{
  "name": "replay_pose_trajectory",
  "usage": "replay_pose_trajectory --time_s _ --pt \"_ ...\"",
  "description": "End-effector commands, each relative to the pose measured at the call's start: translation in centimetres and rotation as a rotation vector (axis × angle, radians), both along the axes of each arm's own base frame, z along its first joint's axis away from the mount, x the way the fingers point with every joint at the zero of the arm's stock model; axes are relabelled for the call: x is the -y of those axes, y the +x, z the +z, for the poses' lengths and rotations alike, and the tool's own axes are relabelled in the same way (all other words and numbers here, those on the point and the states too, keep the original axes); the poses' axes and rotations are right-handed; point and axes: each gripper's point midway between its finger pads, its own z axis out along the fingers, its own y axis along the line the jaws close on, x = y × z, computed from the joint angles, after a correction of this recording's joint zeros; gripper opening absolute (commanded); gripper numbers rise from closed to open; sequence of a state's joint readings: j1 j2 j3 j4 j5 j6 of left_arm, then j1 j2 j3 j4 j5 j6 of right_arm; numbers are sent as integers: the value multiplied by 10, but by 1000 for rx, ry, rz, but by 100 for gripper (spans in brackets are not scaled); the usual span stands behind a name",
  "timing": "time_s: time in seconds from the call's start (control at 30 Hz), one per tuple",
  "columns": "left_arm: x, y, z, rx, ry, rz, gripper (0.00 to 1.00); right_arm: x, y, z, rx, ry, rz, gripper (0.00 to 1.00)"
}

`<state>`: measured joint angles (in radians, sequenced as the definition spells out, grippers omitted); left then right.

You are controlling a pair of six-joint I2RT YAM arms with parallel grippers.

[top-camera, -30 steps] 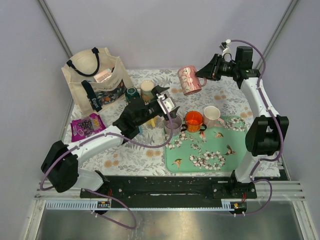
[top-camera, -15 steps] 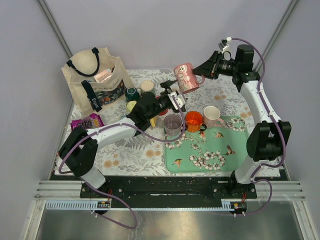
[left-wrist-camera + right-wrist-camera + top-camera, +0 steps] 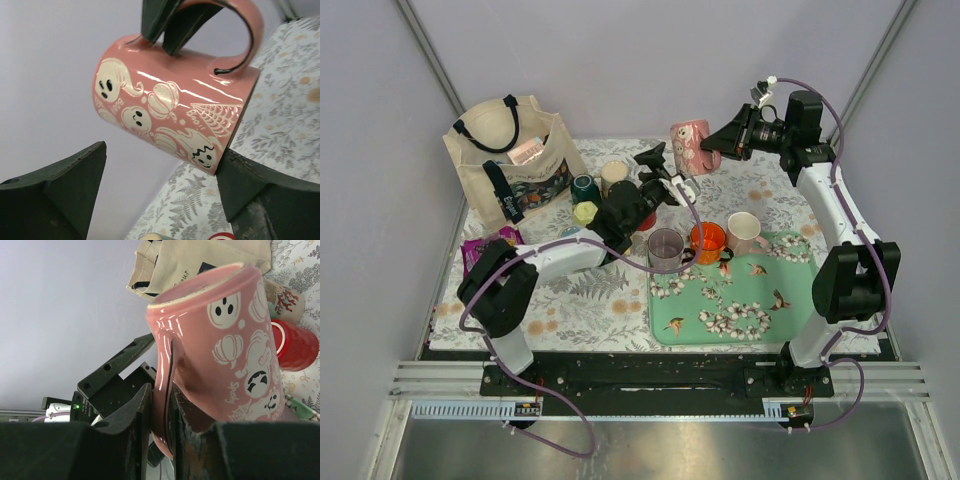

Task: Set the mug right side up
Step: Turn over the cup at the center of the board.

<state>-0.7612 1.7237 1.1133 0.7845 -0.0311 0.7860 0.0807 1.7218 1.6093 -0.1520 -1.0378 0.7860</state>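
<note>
Overhead cam first: the pink ghost mug [image 3: 689,148] is up in the air, well clear of the table [image 3: 570,300]. The right gripper [image 3: 713,143] has it, pinched narrow on the handle [image 3: 705,155]. The mug body sits just past that gripper's tips, and its long axis is close to upright with a bit of lean. The left gripper [image 3: 661,170] is right beside the mug on the opposite side and a little lower, jaws spread wide with nothing in them. Below both grippers a clear grey mug [image 3: 666,248] and an orange mug [image 3: 707,240] stand side by side. On the left wrist cam the mug [image 3: 170,110] fills the frame just beyond that gripper's wide-open fingers [image 3: 70,185]. Its long axis slants from upper left to lower right, handle [image 3: 240,30] on top with the right gripper [image 3: 167,25] clamped on it. The mug's lower corner is very close to one finger, can't tell if it's touching. On the right wrist cam the handle [image 3: 165,390] is sandwiched in the right gripper [image 3: 162,407], and the mug [image 3: 225,350] runs up and away with a flat pale-edged end on top. Honestly can't tell if that's the rim or the base.
</note>
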Motion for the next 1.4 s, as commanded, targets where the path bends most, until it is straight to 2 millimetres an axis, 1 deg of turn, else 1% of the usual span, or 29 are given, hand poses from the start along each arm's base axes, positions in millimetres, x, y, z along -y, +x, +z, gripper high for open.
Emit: replay_pose_trajectory --time_s 0.0,0.07,0.13,0.2,0.23,0.27,0.3,0.37,0.47,0.53,0.57,0.67,0.77,0.83,0.97,1.0,1.03,1.07,1.1,1.17,1.23,1.3,1.33,1.37 --pt "-35 11 95 261 -150 143 88 -6 -22 35 104 18 68 0" --pt "-36 9 103 307 -153 148 86 -5 -22 34 101 11 67 0" --pt "-35 4 117 366 -163 128 84 -5 -21 32 96 6 63 0" --pt "-29 -3 124 405 -165 87 84 -5 -23 31 95 3 65 0" --pt "-27 -5 124 414 -159 68 83 -5 -23 30 93 2 66 0" --pt "-18 -10 124 434 -140 21 83 -5 -23 29 94 0 66 0" --pt "-13 -12 123 456 -122 1 82 -5 -23 29 93 -2 67 0" --pt "-5 -17 125 531 -82 -34 81 -4 -24 28 93 -5 66 0" --pt "2 -26 139 663 -59 -46 77 -3 -26 26 97 -12 63 0" --pt "4 -27 144 726 -39 -33 77 -2 -26 24 92 -14 61 0" --pt "3 -28 150 752 -41 -25 76 -2 -27 24 92 -15 62 0" --pt "3 -28 154 778 -38 -13 72 -1 -27 22 87 -16 58 0" --pt "-3 -28 156 778 -43 9 62 1 -25 20 91 -21 49 0" --pt "-9 -23 153 751 -49 35 52 2 -23 18 93 -26 45 0" --pt "-20 -15 144 686 -49 78 11 6 -19 12 101 -54 25 0" --pt "-22 -13 137 669 -34 79 0 6 -18 10 106 -61 26 0" --pt "-24 -13 138 665 -31 78 0 6 -18 7 105 -67 25 0" --pt "-24 -13 133 649 -28 71 0 6 -17 5 102 -72 24 2" --pt "-26 -12 130 631 -24 69 0 6 -17 3 96 -72 27 9" --pt "-27 -11 123 599 -12 62 0 6 -18 4 116 -74 45 29" --pt "-28 -11 116 554 3 45 0 6 -22 9 176 -83 78 45" --pt "-30 -12 105 465 27 2 0 11 -24 19 248 -93 93 53" --pt "-32 -12 95 391 41 -34 0 13 -25 25 287 -101 95 56" --pt "-33 -17 89 324 47 -84 0 18 -27 30 331 -116 94 58"
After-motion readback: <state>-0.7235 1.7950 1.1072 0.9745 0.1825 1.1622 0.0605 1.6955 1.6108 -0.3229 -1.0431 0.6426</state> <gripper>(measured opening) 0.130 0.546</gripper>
